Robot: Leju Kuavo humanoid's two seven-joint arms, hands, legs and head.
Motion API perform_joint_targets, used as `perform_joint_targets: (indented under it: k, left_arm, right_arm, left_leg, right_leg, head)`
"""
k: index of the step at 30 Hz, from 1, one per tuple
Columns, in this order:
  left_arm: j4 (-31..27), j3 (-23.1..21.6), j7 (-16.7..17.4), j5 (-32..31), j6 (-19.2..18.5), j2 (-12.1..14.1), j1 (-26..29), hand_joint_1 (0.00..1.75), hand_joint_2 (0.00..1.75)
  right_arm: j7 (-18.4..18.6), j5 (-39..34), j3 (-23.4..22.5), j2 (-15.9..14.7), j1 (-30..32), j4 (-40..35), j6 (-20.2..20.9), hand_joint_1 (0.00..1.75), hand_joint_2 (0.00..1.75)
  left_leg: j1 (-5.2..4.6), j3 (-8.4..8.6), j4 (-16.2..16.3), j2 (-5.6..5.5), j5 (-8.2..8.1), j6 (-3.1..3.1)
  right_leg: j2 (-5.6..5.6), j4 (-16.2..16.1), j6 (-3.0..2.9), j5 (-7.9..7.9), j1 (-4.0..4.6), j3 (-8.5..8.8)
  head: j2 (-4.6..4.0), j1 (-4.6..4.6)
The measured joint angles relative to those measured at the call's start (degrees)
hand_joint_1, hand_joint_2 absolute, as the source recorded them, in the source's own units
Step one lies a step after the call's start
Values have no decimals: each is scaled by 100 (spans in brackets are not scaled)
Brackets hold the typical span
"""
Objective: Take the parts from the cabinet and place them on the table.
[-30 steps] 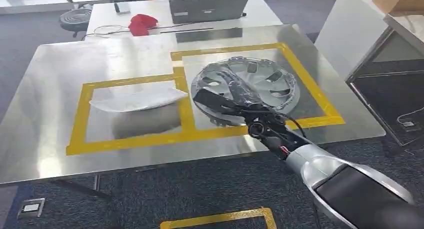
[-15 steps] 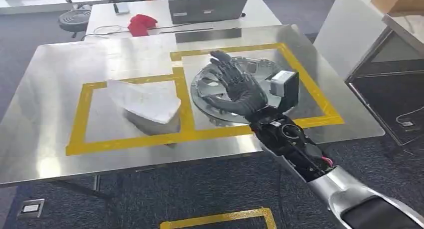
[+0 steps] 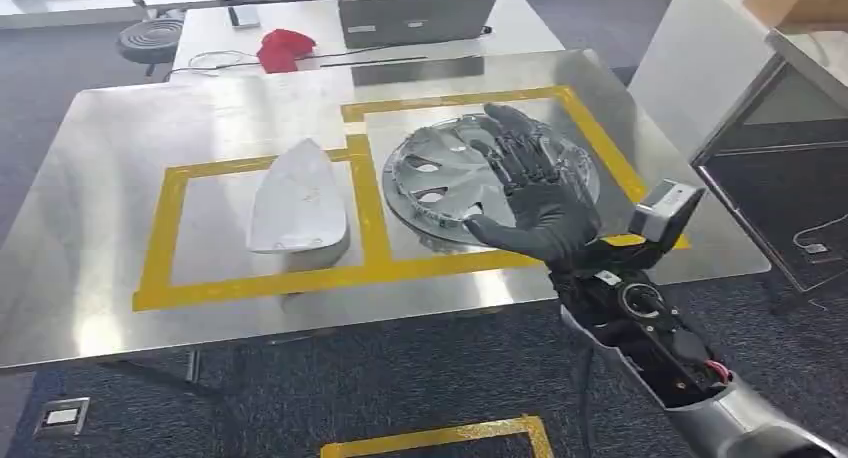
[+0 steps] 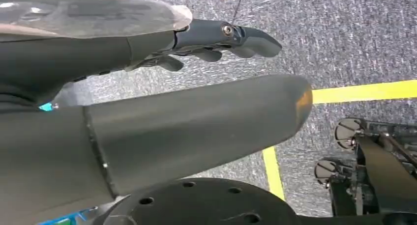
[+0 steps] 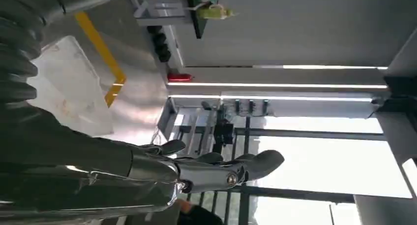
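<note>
A silver wheel cover (image 3: 460,178) lay flat toward the table's (image 3: 90,158) right edge, and a white wrapped part (image 3: 297,198) lay beside it, nearer the centre.

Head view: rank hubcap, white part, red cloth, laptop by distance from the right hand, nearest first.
Measured from the right hand:
1. Hubcap: directly under the hand, in the right-side yellow box.
2. White part: in the left-side yellow box, across the tape line.
3. Laptop: on the far table, straight behind.
4. Red cloth: far table, further to the left than the laptop.
</note>
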Motion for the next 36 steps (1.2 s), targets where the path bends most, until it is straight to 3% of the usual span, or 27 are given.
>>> perform_joint_targets:
  k: [5, 6, 8, 10, 13, 16, 24, 27, 31, 33, 36]
  left_arm:
    - [0, 37, 53, 4, 26, 0, 8, 0, 0]
    - [0, 48, 39, 24, 35, 0, 7, 0, 0]
    - [0, 94, -26, 48, 44, 0, 5, 0, 0]
    - [0, 116, -46, 52, 44, 0, 4, 0, 0]
    - [0, 123, -46, 59, 44, 0, 25, 0, 0]
    - [0, 129, -32, 76, 44, 0, 17, 0, 0]
    - [0, 210, 0, 116, 44, -2, 11, 0, 0]
    - [0, 225, 33, 122, 59, -2, 2, 0, 0]
    - [0, 245, 70, 109, 57, -2, 28, 0, 0]
    - [0, 256, 68, 103, 57, -2, 24, 0, 0]
    - [0, 265, 64, 103, 48, -4, 21, 0, 0]
  right_arm:
    - [-109, -165, -572, -403, 526, -224, -90, 0, 175]
    - [-33, 4, -719, -468, 624, -285, -329, 0, 175]
    - [320, 875, -1014, -580, 826, -407, -1364, 0, 175]
    - [520, 1287, -1320, -676, 1025, -484, -2115, 0, 175]
    - [677, 1585, -1807, -888, 1319, -488, -2339, 0, 175]
    - [1053, 2143, -2173, -1027, 1548, -468, -2824, 0, 175]
    - [1023, 2353, -2917, -1222, 1981, -136, -2934, 0, 175]
    - [1740, 3023, -3114, -1251, 2104, 52, -3684, 0, 175]
    - [1211, 3018, -3629, -1301, 2397, 711, -4037, 0, 175]
    - [1167, 3213, -3947, -1301, 2466, 1067, -4077, 0, 175]
    - [1675, 4009, -4325, -1299, 2448, 1677, -4068, 0, 175]
  left_leg:
    - [-3, -2, 0, 0, -1, 1]
    - [-4, -1, 1, 1, -1, 1]
    - [-7, 0, 2, 0, -1, 2]
    - [-8, 2, 2, -5, -5, 12]
    - [-13, 2, 2, -5, -8, 16]
    - [-18, 7, 2, -3, -12, 21]
    - [-24, 9, 0, -2, -16, 27]
    - [-23, 19, 0, -4, -23, 35]
    - [-32, 19, -1, -24, -26, 38]
    - [-35, 20, -1, -21, -28, 40]
    - [-37, 22, -1, -17, -30, 44]
  right_leg:
    - [0, 0, 1, 0, -1, 9]
    - [2, -1, 1, 0, -4, 9]
    - [-1, -1, 2, 1, -7, 8]
    - [-5, -2, 13, -7, -9, 7]
    - [-8, -1, 15, -8, -11, 19]
    - [-4, -2, 17, -9, -17, 18]
    - [-1, -2, 23, -14, -22, 19]
    - [-2, -4, 37, -24, -24, 21]
    - [-24, -3, 40, -30, -33, 34]
    - [-21, -3, 41, -30, -36, 36]
    - [-17, -4, 43, -32, -37, 31]
  head:
    - [0, 0]
    - [0, 0]
    - [0, 0]
    - [0, 2]
    - [0, 0]
    - [0, 2]
    - [0, 2]
    - [0, 2]
    - [0, 2]
    - [0, 4]
    - [0, 4]
